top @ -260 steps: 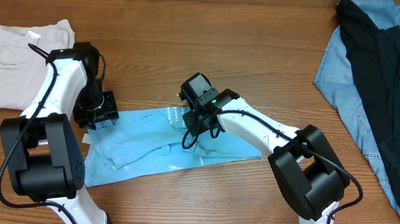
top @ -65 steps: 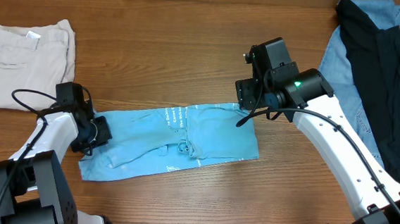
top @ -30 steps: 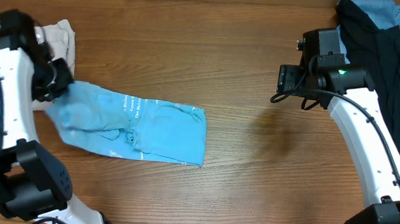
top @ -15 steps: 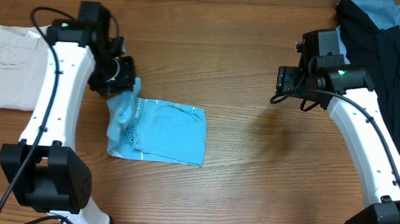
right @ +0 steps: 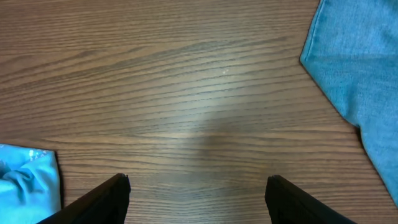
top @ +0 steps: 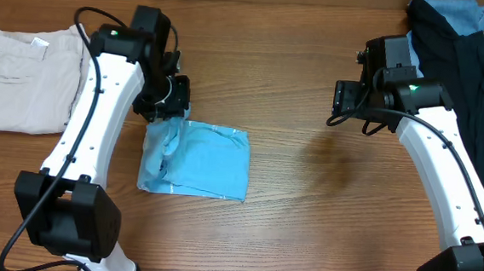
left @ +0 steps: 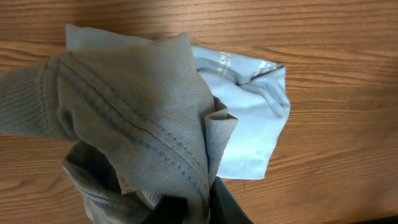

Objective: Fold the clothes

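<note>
The sky-blue T-shirt (top: 202,161) lies partly folded on the table left of centre. Its left end is lifted and bunched in my left gripper (top: 166,113), which is shut on the fabric above the shirt's upper left corner. In the left wrist view the gathered cloth (left: 124,118) with its stitched hem fills the left half of the frame, and the flat folded part (left: 255,124) lies on the wood beyond. My right gripper (right: 198,196) is open, hovering over bare wood at the right, well away from the shirt, whose edge (right: 28,183) shows at the lower left.
Beige trousers (top: 24,77) lie folded at the far left. A denim-blue garment (top: 419,105) with a black one (top: 474,109) on it lies at the right edge; its blue cloth (right: 357,62) shows in the right wrist view.
My left gripper has carried the shirt's left end rightward over the rest, from the far left by the trousers to above the shirt's upper left. The right arm has risen and moved right, away from the shirt.
</note>
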You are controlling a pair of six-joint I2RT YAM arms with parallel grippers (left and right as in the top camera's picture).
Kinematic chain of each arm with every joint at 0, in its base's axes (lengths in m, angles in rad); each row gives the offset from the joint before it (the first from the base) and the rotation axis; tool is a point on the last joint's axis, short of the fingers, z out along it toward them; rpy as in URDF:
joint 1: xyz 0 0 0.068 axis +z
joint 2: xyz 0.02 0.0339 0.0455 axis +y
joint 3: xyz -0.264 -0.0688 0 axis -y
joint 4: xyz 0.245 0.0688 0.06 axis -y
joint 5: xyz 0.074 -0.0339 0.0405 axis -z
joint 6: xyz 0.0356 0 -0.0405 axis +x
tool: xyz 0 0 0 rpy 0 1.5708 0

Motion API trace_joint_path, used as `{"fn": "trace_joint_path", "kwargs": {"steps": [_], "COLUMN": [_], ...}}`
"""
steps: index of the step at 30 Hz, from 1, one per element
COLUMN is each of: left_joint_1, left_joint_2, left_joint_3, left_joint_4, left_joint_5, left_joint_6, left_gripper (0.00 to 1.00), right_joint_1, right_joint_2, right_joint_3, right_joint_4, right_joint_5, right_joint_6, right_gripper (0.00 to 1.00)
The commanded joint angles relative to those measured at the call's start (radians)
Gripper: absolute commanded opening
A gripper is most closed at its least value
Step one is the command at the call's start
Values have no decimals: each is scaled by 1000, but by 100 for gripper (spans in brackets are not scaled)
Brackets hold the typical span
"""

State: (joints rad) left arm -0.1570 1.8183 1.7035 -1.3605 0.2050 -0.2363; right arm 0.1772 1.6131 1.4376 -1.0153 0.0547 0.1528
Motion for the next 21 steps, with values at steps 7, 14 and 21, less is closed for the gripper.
{"fn": "trace_joint_path", "kwargs": {"steps": [7, 14, 21], "left_joint_1": [-43, -59, -80], "left_joint_2": [0, 0, 0], "left_joint_3": [18, 18, 18], "left_joint_4": [11, 11, 11], "left_joint_5": [-2, -2, -2], "left_joint_6": [-43, -57, -68], "left_gripper": [13, 14, 19], "right_joint_1": [-1, -1, -1], "right_joint_2": [0, 0, 0], "right_joint_3": [-5, -5, -5], "right_joint_4": [-9, -9, -9], "right_joint_5": [-8, -8, -8], "right_joint_6": [-3, -3, -3], "right_gripper": [73, 73, 74]}}
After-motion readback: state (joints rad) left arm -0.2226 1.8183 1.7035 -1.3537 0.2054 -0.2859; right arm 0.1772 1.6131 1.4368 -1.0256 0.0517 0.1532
